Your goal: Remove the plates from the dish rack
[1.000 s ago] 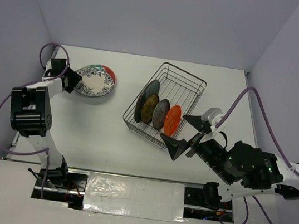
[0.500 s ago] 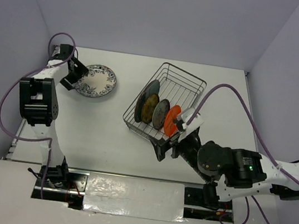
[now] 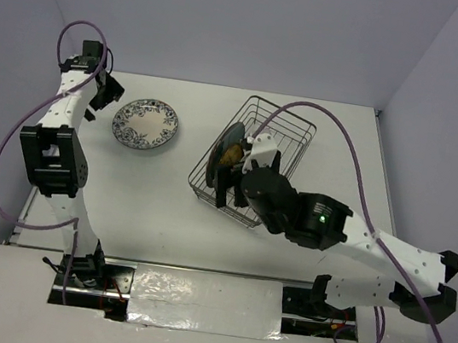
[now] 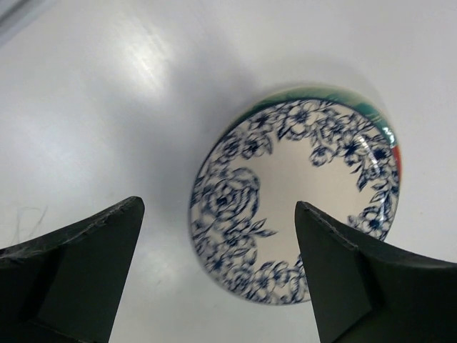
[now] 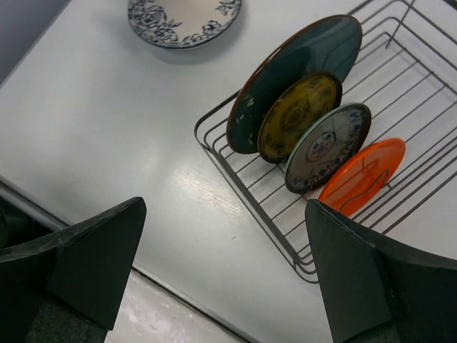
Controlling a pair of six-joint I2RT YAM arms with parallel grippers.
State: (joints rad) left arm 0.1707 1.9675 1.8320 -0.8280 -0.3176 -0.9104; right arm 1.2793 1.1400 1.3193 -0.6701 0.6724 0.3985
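Blue-and-white floral plate [image 4: 296,204] at centre-right, stacked on a teal-and-red plate [image 4: 335,94] whose rim peeks out at 1 o'clock, white table [image 4: 107,107], left gripper [image 4: 218,207] spread wide, dark fingers [image 4: 71,271] at 7 and 5 o'clock.

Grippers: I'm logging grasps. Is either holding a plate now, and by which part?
Nothing is held. The left gripper hangs open near the blue-and-white plate; the right gripper hangs open by the dish rack.

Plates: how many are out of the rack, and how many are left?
Two look done: the blue-and-white plate lies on the red-and-teal plate, outside the dish rack. Nothing in hand: left gripper and right gripper are open. Four wait in the rack: dark teal plate, mustard plate, grey-blue plate, orange plate.
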